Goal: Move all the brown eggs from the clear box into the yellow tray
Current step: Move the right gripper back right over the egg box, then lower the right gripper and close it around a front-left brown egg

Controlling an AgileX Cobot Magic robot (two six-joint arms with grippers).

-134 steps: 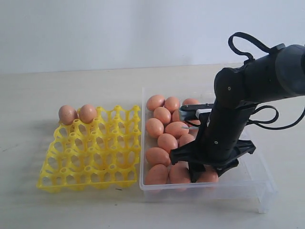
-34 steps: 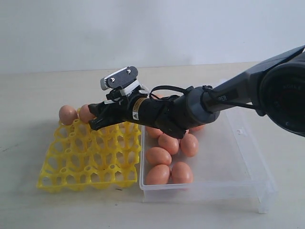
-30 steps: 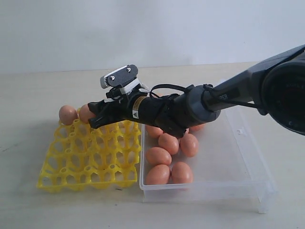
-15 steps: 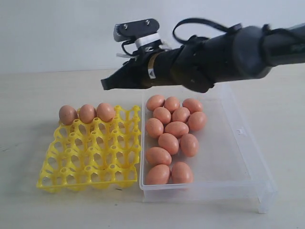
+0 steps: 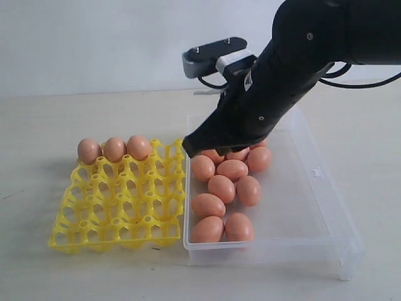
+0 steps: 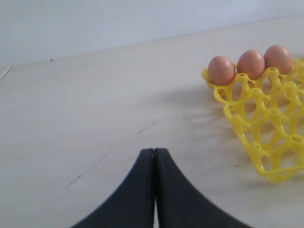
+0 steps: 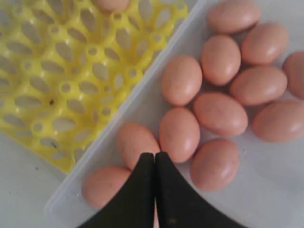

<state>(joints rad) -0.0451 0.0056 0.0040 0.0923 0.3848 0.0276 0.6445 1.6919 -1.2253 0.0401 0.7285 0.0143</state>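
right pincer (image 5: 188,147) shut, empty, over box (image 5: 301,213) | left pincer (image 6: 154,151) shut, empty | eggs (image 5: 232,169) bunched along box's tray-side wall, three in tray (image 5: 145,220) far row | next: open wide, straddle one outer egg, close softly

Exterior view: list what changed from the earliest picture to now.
The right gripper took one brown egg out of the clear box, carried it left to the yellow tray and let it go. This third egg now sits in the far row beside the first two eggs. The gripper has swung back over the box, shut and empty. The tray, the box and the first two eggs stayed put.
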